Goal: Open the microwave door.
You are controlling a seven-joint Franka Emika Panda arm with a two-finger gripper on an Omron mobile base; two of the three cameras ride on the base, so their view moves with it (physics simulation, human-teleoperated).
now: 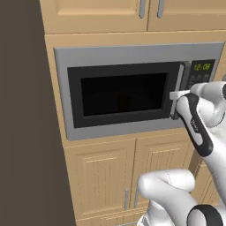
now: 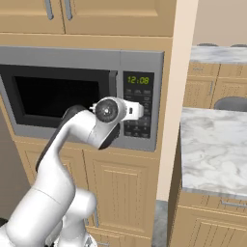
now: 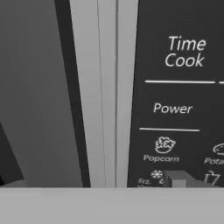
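Closest to the base, below the microwave point(image 1: 132, 57), the white arm bends up past two tan lower cabinet doors point(image 1: 128, 176) and carries the gripper point(image 1: 176, 99) to the slim vertical handle point(image 1: 180, 88) at the right edge of the microwave door point(image 1: 119, 95). Its jaws appear to sit either side of the bar: in the hand view the handle point(image 3: 103, 96) runs up the middle at very close range, one grey fingertip point(image 3: 179, 178) rises right of it over the keypad panel point(image 3: 179, 87), and another barely shows at the lower left. Whether the jaws are clamped on the bar or slack around it I cannot tell. The door looks shut, flush with the microwave's grey face, its dark window revealing nothing of what the cavity may hold. Right of the handle sits the keypad panel point(image 2: 139, 103) with a green clock point(image 2: 138, 80). The likeliest trouble, as I judge it, is a weak or off-centre grip, so the fingers slide off the smooth bar when pulled. A straight pull could also fight the hinge, which is presumably on the left, since the door must swing in an arc. The right fingertip might scrape the buttons. Beyond the microwave's right side stands a marble counter point(image 2: 212, 144); above the microwave, upper cabinet doors point(image 1: 101, 13).
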